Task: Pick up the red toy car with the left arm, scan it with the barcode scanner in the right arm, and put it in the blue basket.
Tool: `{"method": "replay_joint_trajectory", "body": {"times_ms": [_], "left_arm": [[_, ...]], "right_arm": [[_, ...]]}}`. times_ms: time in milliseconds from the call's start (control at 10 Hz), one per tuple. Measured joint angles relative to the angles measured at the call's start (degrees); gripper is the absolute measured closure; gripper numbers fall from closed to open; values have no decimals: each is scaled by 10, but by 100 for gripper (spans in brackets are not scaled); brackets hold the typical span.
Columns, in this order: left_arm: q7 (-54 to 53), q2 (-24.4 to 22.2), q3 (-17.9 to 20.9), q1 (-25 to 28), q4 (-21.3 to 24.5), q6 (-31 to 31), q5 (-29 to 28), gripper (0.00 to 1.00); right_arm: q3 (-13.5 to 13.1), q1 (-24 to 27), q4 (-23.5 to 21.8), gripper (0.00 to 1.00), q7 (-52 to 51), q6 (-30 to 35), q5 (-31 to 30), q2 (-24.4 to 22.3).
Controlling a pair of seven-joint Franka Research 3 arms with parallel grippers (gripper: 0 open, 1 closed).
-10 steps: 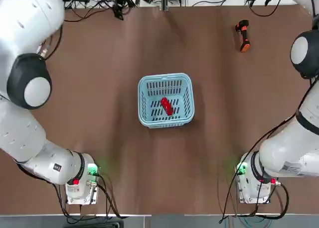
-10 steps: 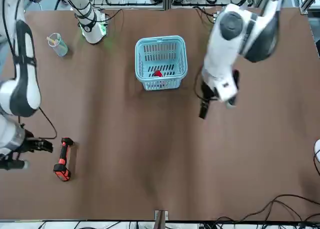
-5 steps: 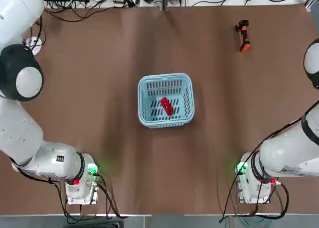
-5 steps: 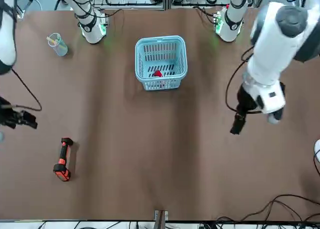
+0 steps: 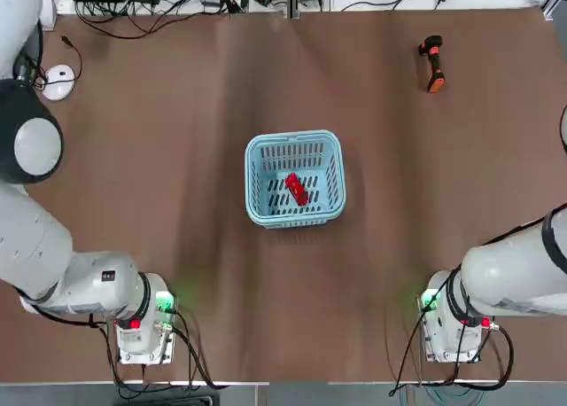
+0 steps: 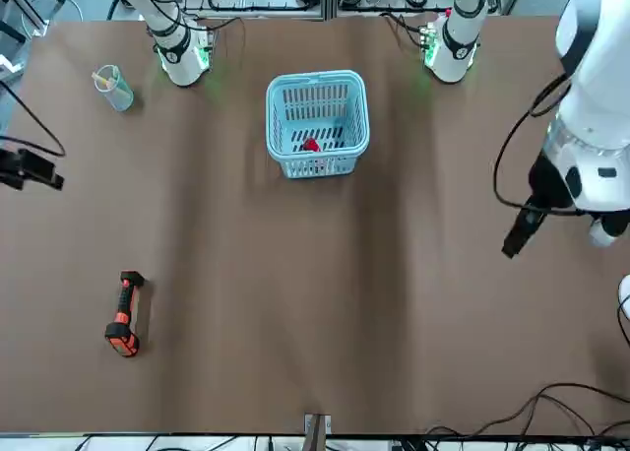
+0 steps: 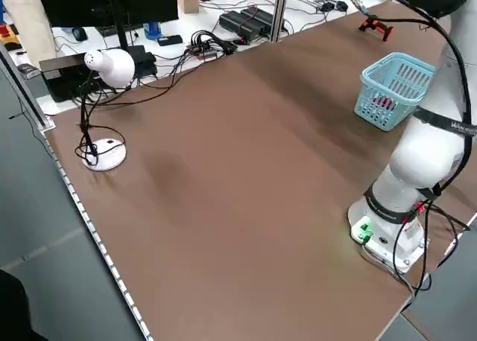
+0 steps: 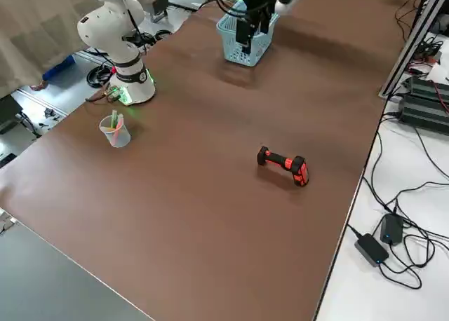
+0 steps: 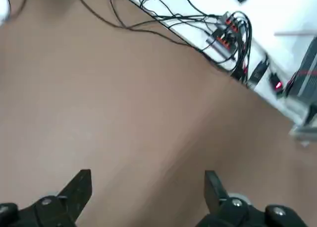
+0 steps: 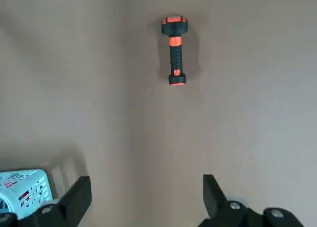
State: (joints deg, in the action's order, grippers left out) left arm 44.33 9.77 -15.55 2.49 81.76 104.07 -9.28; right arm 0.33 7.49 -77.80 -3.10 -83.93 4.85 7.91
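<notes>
The red toy car lies inside the blue basket at the middle of the table, and shows there in the front view too. The barcode scanner lies alone on the table at the far right, well clear of the basket. My left gripper hangs open and empty above bare table on the left side. My right gripper is open and empty too, out at the table's right edge. From it the scanner lies some way off.
A clear cup stands near the right arm's base. A white lamp and cables sit along the far left edge. Both arm bases stand at the near edge.
Both arms have swung outward from the middle. The left gripper has moved further left. The right gripper has drawn away from the scanner, back towards the robot. Car, basket and scanner have not moved.
</notes>
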Motion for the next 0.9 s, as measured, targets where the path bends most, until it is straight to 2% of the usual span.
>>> {"method": "replay_joint_trajectory", "body": {"times_ms": [300, 400, 600, 900], "left_arm": [[-268, -43, 66, -1, 1, -72, 35, 0], [-316, -58, 93, -1, 7, -86, 61, 0], [-397, -94, 131, 0, 47, -93, 101, 0], [-446, -125, 117, -9, 106, -94, 91, 0]], "right_arm": [[7, -10, -2, 0, 0, 2, -25, -38], [8, -20, -4, 0, 0, 2, -39, -48], [9, -27, -11, 0, 1, 13, -41, -64], [7, -27, -16, 0, 1, 36, -41, -73]]}}
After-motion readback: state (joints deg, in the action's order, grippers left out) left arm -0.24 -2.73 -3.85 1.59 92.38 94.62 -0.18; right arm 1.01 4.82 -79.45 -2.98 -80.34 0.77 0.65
